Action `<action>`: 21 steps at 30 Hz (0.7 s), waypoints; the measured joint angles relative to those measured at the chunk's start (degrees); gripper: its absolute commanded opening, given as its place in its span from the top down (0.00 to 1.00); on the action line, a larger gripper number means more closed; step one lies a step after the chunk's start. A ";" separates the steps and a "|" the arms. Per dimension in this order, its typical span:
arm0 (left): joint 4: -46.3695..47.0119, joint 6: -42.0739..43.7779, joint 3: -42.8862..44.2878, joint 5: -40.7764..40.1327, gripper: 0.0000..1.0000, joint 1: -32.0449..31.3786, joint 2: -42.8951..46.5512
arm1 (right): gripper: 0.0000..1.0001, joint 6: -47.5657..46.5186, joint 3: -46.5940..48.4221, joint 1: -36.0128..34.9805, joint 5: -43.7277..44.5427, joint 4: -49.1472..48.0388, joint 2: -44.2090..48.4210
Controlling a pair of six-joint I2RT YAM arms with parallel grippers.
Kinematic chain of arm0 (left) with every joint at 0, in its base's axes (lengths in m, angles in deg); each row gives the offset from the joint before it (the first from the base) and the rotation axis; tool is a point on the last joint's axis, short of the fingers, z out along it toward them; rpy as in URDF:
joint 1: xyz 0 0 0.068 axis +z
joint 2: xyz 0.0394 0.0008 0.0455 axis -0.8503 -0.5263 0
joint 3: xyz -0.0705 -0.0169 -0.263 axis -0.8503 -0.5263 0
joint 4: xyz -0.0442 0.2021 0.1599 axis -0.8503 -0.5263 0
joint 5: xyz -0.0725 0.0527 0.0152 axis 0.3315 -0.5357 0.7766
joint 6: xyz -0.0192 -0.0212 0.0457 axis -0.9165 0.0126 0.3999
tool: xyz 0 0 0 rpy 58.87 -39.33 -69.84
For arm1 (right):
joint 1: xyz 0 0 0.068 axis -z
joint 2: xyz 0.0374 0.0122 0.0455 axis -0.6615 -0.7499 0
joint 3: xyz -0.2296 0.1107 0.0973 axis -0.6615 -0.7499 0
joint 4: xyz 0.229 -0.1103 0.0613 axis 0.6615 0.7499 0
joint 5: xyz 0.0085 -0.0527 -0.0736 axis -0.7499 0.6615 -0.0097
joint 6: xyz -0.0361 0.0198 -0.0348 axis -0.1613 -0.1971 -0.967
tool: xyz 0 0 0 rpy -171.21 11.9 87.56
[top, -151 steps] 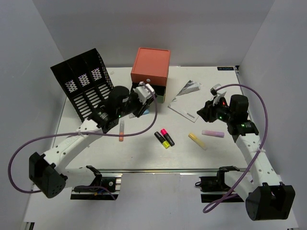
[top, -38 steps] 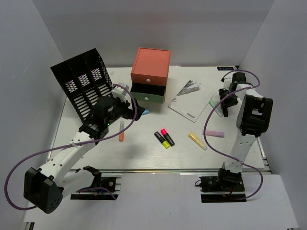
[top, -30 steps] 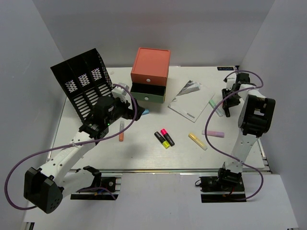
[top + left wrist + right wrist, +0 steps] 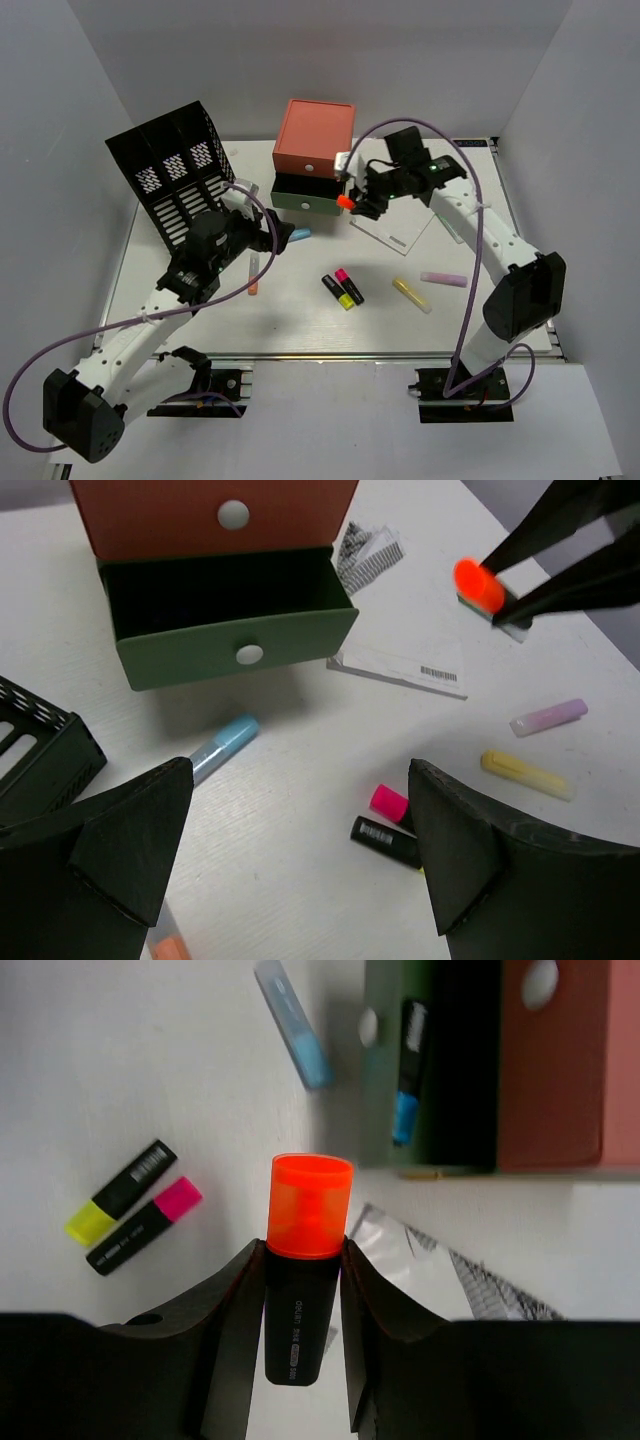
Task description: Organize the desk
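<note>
The white worktop is stretching across the overhead view between pale walls, a metal rail running along its near edge, where both arms are bolted. The right gripper is pinching an orange highlighter by its black barrel, holding it in the air just beside the front of the open green drawer of the drawer unit. A blue-capped highlighter is lying inside that drawer. The left gripper is hanging with its fingers spread wide and holding nothing, above a light-blue marker. A yellow-capped highlighter and a pink-capped highlighter are lying side by side mid-worktop, with a spiral notebook and a black mesh organizer sitting farther back.
</note>
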 measured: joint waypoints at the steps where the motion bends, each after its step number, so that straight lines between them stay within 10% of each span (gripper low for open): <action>1: 0.70 0.07 -0.50 -0.44 0.02 0.00 0.61 | 0.99 0.20 0.20 -1.68 0.44 -0.57 -0.24; 21: 3.61 1.29 -2.23 -3.37 0.02 0.00 2.67 | 0.86 1.92 12.13 -16.44 26.21 -19.04 -17.29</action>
